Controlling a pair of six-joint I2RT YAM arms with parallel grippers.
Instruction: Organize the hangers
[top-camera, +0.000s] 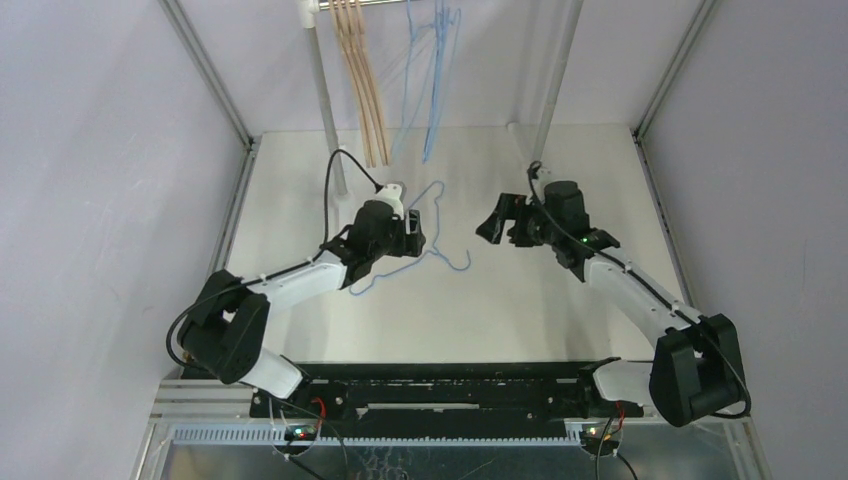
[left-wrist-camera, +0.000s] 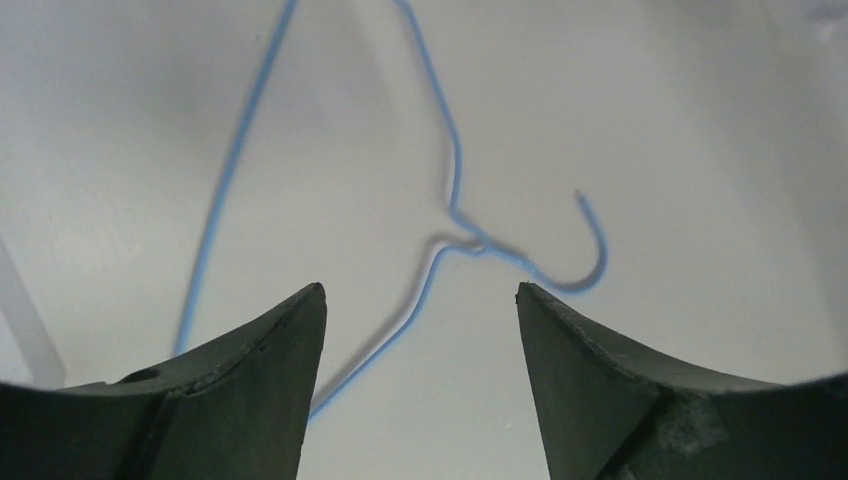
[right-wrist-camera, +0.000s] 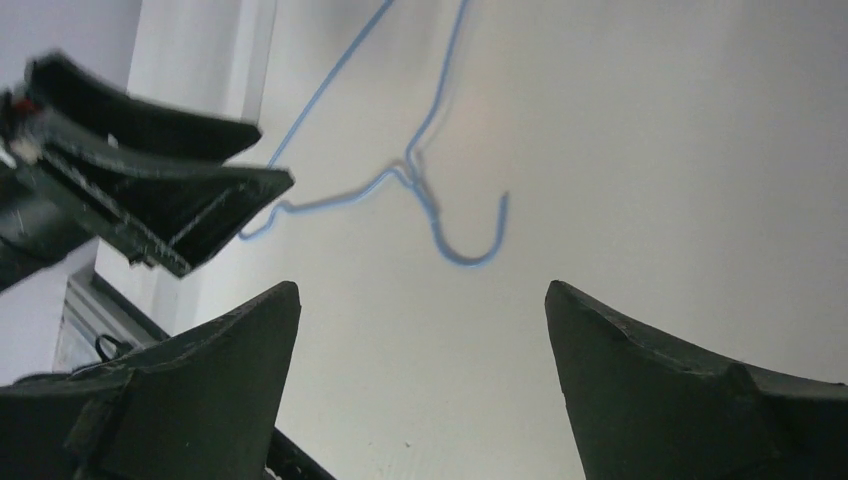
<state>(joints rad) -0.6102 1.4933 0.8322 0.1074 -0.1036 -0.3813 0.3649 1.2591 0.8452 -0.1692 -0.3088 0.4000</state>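
One thin light-blue wire hanger (top-camera: 425, 205) lies flat on the white table, its hook (top-camera: 458, 262) pointing toward the near right. It shows in the left wrist view (left-wrist-camera: 455, 160) and in the right wrist view (right-wrist-camera: 440, 215). My left gripper (top-camera: 412, 240) is open and empty, just left of the hanger's neck. My right gripper (top-camera: 492, 228) is open and empty, a little right of the hook. Several tan wooden hangers (top-camera: 365, 90) and light-blue wire hangers (top-camera: 432, 80) hang on the rail at the back.
A silver rail (top-camera: 350, 4) with a white joint runs along the top, held by a post (top-camera: 328, 110) that stands on the table's back left. A second post (top-camera: 555, 80) stands at the back right. Grey walls close in both sides.
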